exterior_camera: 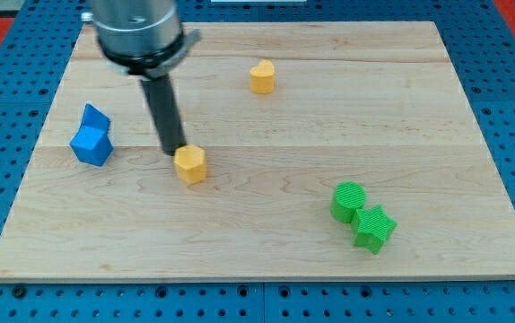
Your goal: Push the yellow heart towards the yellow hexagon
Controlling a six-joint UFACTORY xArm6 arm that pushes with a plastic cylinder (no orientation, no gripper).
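Observation:
The yellow heart (262,76) sits near the view's top, a little right of centre, on the wooden board (266,242). The yellow hexagon (190,165) lies left of centre, below and to the left of the heart. My dark rod comes down from the view's top left, and my tip (174,152) rests at the hexagon's upper left edge, touching or nearly touching it. The tip is well away from the heart, to its lower left.
Two blue blocks (91,136) sit together at the view's left. A green cylinder (348,201) and a green star (373,228) sit touching at the lower right. The board lies on a blue perforated table (509,36).

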